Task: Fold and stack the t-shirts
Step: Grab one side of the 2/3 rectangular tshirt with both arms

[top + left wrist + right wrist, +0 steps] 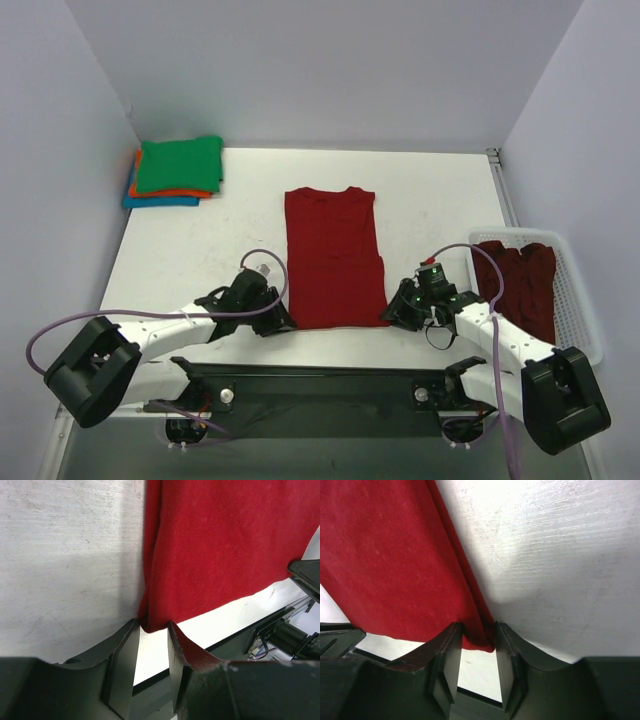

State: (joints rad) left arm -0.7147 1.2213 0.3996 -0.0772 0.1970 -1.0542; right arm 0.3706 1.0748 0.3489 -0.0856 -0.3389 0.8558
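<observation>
One dark red t-shirt (333, 255) lies flat mid-table, its sleeves folded in so it forms a long rectangle. My left gripper (283, 322) is at its near left corner and my right gripper (388, 316) at its near right corner. In the left wrist view the left gripper (152, 627) is part open astride the corner of the shirt (225, 545), with cloth bulging between the fingertips. In the right wrist view the right gripper (477, 630) straddles the other corner of the shirt (385, 555) the same way. Folded green (180, 163), orange (150, 190) and blue (150, 201) t-shirts are stacked at the far left.
A white slotted basket (575, 290) stands at the right edge of the table and holds crumpled dark red t-shirts (520, 275). Walls enclose the table on the left, back and right. The arms' dark base rail (320, 375) runs along the near edge.
</observation>
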